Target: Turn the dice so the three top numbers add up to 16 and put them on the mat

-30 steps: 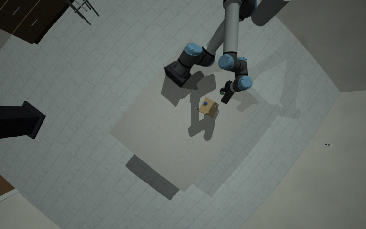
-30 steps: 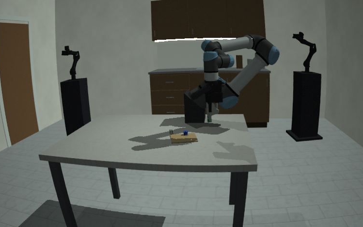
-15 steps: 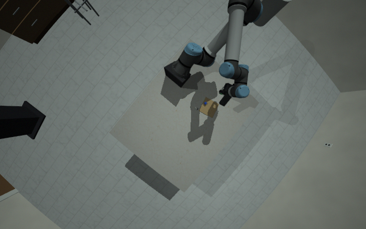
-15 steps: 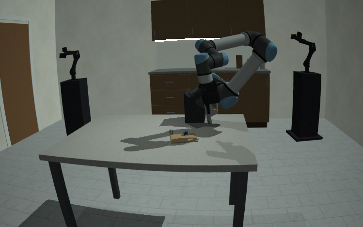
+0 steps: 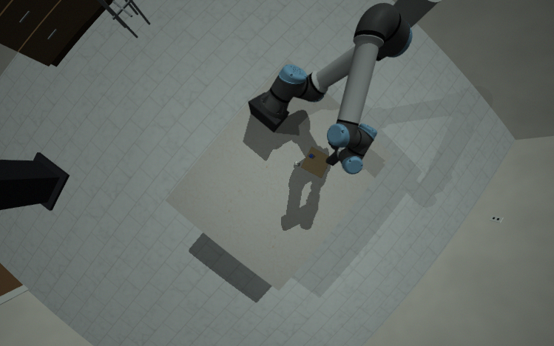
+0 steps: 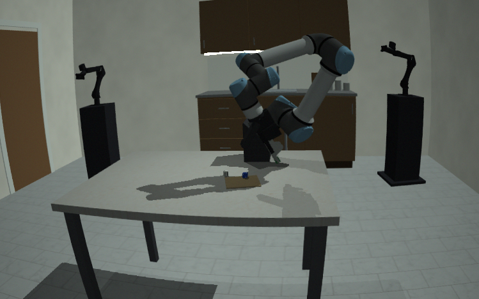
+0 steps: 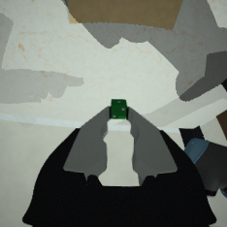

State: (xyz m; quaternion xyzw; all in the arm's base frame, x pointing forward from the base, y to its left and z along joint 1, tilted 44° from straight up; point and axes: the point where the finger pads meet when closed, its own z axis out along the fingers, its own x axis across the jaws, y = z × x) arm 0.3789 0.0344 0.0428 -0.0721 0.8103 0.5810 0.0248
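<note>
Going left to right across the exterior view, I have the pale, speckled rectangular table point(image 5: 235, 206) point(image 6: 121, 193) point(image 7: 48, 58) spread out on its dark legs, with a long forked shadow point(image 5: 300, 218) point(image 6: 151, 191) lying across its surface. Next comes the small white cube-shaped die point(image 5: 296, 163) point(image 6: 226, 173), standing on the table just beside a corner of the mat — off it, not on it. The flat tan square mat point(image 5: 316, 165) point(image 6: 242, 183) point(image 7: 126, 12) follows, and on it, near its edge, rests the small deep-blue die point(image 5: 311, 155) point(image 6: 245, 174). The pips on top of these two are too small for me to read.

Farther right, my dark block-shaped base point(image 5: 275, 126) point(image 6: 252, 154) stands at the back of the table. Beside it my black hand with grey tapering fingers point(image 5: 332, 155) point(image 6: 276, 160) slants downward, its fingertips narrowed around the small green die point(image 7: 118, 109). I hold that one away from the mat, low over the table — whether it touches the surface, I cannot tell. Above and to the right, my grey arm with blue joint caps point(image 5: 358, 81) point(image 6: 315, 92) bends high and comes back down to the wrist.
</note>
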